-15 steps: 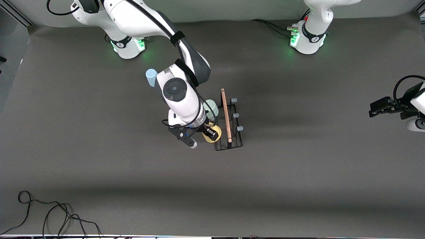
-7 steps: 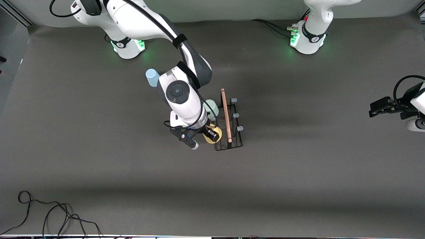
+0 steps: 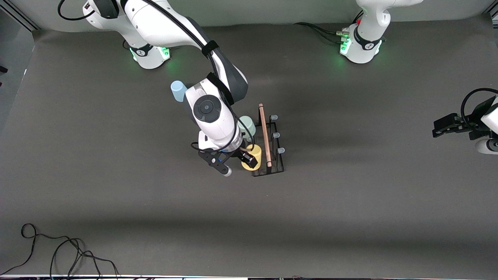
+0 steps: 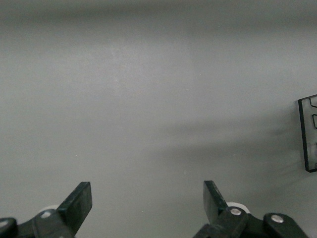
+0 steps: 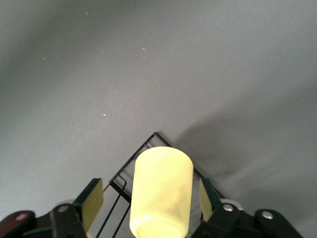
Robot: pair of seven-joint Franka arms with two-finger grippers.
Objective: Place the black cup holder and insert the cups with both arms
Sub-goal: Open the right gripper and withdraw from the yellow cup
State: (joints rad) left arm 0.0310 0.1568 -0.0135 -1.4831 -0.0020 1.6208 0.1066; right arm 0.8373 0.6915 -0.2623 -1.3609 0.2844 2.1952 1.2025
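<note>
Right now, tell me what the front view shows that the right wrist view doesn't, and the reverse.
Only the front view shows the pale green cup on the black cup holder, the light blue cup on the table toward the right arm's end, the wooden handle, and the waiting left claw. Only the right wrist view shows gaps between the right claw's fingers and the cup. Both show the yellow cup on the black cup holder, inside the open right claw.

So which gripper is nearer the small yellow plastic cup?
Right. The right gripper straddles the small yellow plastic cup, fingers open beside it at the black wire cup holder. The left gripper waits at the left arm's table end.
</note>
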